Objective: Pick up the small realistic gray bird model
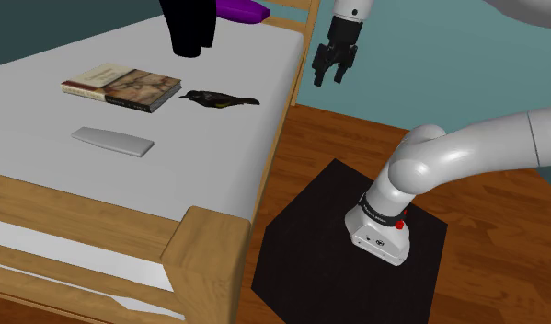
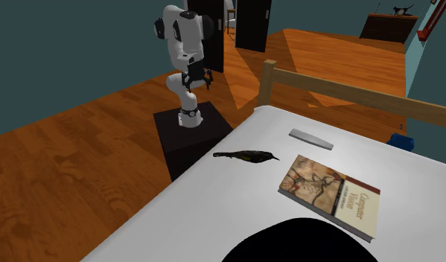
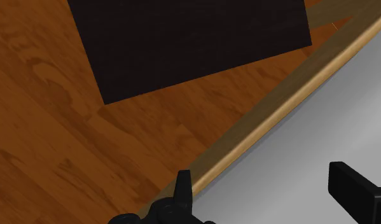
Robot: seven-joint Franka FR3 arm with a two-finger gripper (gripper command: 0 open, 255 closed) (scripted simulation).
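Bit of an odd one: the bird (image 1: 218,99) (image 2: 247,155) is drawn dark, nearly black with a yellowish patch on its side, not really gray. It's a slim shape with a long thin tail, laid flat on the smooth pale mattress of the bed (image 1: 98,193), just beside the book (image 1: 121,86) (image 2: 331,193) and not touching it. The book is a flat paperback with a brownish, cracked-looking cover picture. A thin gray slab with rounded ends (image 1: 112,141) (image 2: 311,139) is found near the book too, on a different side from the bird. The black gripper (image 1: 329,81) (image 2: 197,83) (image 3: 268,191) is hung well apart from the book, out by the bed's glossy wooden side rail (image 3: 271,118), with its fingers spread wide and nothing between them. Grainy wood floor (image 3: 49,127) and the matte black box stand (image 1: 347,248) are seen below it.
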